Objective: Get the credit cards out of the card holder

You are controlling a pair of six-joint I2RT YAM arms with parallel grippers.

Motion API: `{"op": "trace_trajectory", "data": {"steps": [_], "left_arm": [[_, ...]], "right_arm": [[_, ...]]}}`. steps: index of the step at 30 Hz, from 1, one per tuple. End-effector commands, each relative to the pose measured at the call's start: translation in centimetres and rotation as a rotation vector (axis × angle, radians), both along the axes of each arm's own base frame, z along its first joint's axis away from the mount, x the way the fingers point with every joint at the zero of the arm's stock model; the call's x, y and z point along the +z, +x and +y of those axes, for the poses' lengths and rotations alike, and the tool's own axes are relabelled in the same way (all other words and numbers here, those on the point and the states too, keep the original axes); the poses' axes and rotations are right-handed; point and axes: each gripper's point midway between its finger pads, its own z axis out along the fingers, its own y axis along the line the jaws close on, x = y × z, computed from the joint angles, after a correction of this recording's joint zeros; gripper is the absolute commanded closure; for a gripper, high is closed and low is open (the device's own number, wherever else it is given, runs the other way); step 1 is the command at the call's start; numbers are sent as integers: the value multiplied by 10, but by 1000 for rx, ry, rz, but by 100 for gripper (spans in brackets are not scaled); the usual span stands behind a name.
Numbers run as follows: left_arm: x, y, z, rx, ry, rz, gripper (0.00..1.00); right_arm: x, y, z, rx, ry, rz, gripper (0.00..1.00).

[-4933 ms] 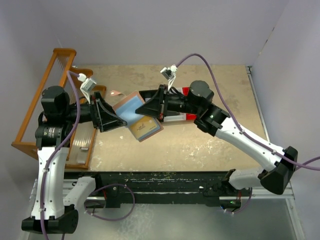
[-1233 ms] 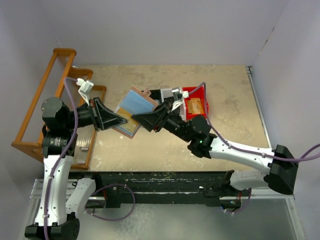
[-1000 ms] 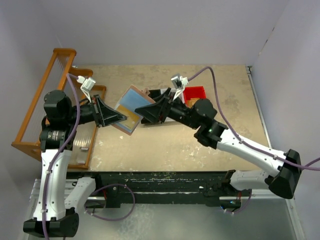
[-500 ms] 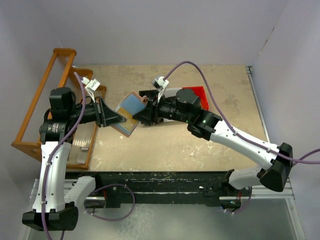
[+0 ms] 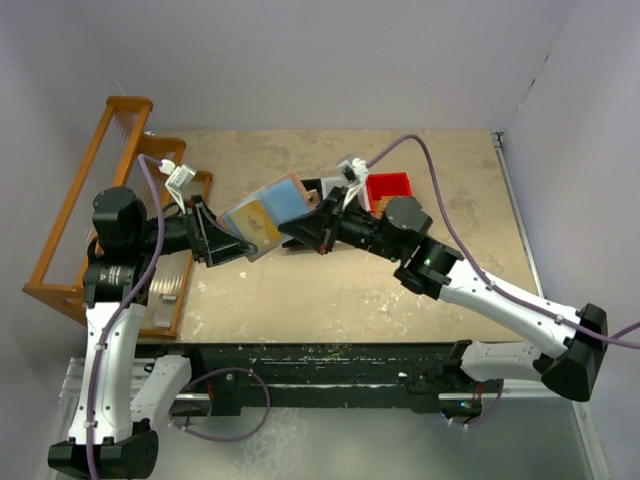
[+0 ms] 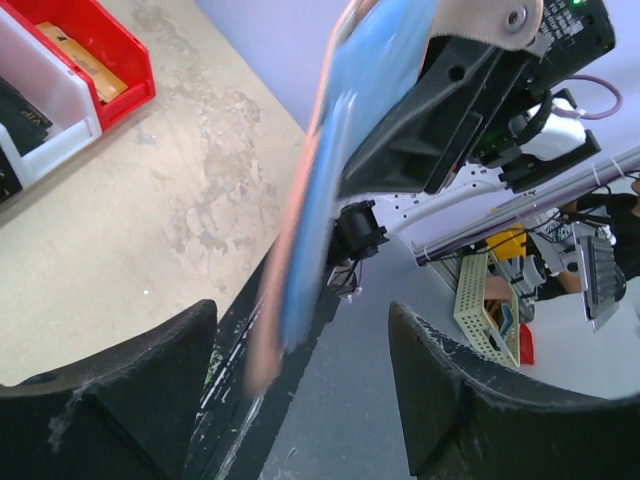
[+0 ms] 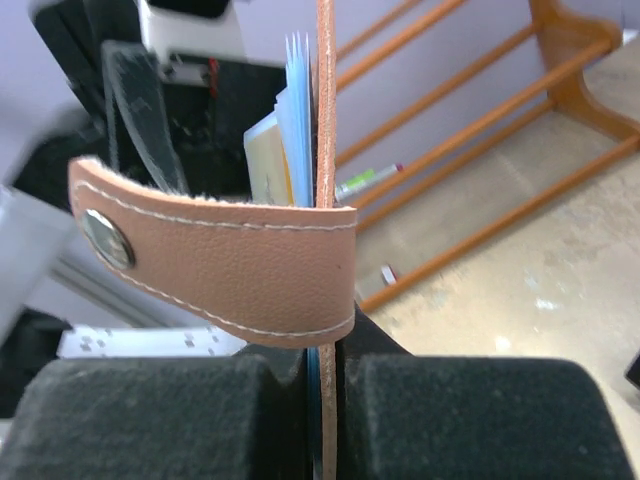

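Top external view: the salmon-pink leather card holder with light blue lining hangs open above the beige table, its edge pinched in the clenched right claw. The left claw is released, fingers either side of the holder. A pale yellow plastic card sits inside.

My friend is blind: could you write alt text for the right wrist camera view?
The right gripper pinches the tan card holder, seen edge-on, its snap strap folded across the front. Blue lining and pale card edges peek out; a wooden rack stands behind.
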Motion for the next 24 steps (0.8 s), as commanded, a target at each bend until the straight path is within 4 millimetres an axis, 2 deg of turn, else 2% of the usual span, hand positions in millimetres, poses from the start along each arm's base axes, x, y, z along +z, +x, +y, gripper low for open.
{"op": "trace_trajectory", "data": {"steps": [1,3,4,6,12,24], "left_arm": [[22,-9,-5,-37,-82,-74,27],[23,-8,-5,-21,-110,-66,27],[28,-9,-6,-22,-131,-65,27],[32,-10,-6,-29,-170,-50,27],[45,-7,-7,-33,-214,-53,27],[28,-2,-7,-14,-208,6,42]], "right_arm": [[76,-7,-28,-60,376,-19,100],[58,-2,-32,-86,443,95,100],[65,-6,-34,-72,513,91,100],[58,-9,-31,-77,545,125,100],[55,-13,-12,-71,533,146,100],[48,-12,-15,-124,549,176,100]]}}
